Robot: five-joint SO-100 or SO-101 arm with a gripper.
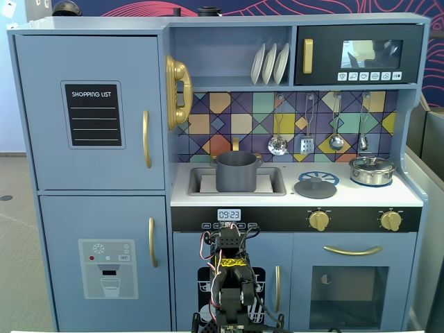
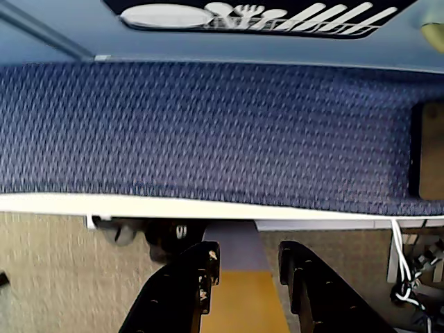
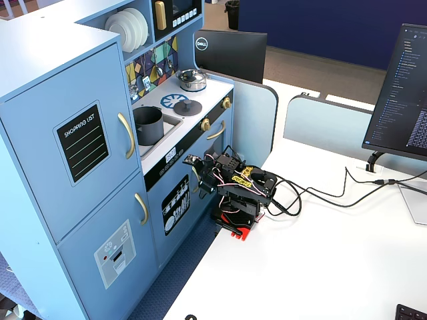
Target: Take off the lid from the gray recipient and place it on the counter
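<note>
The arm is sitting folded low on the white tabletop (image 3: 320, 253) in front of the toy kitchen, w/ the jaws (image 2: 244, 267) released and holding nothing; in the wrist view the two black fingers (image 2: 198, 277) are standing a little apart w/ only blue floor mat (image 2: 208, 132) and the kitchen's lower door ahead of them.

The lid (image 1: 315, 187) is lying flat on the counter (image 1: 409, 194), knob up, well above and beyond the jaws, a bit to the right of them in a fixed view. It's resting just beside the blue burner print (image 1: 320, 177) and partly over it. The gray pot (image 1: 236, 171) is standing open in the sink (image 1: 201, 182), up and roughly straight ahead of the jaws, apart from the lid. The silver pot (image 1: 372, 170) is sitting farther right, lid on. So, judging by how things lie, the job looks done or nearly so.

Handling, as a guess: the lid looks light, stiff, prob. thin metal or plastic w/ a matte finish, so not very slippery and not fragile. Being flat on the counter, its rim is giving no purchase; the small knob in the middle is the place to pinch, coming straight down w/ jaws only slightly parted. The knob is small, so an off-centre pinch could tip or skid the disc
</note>
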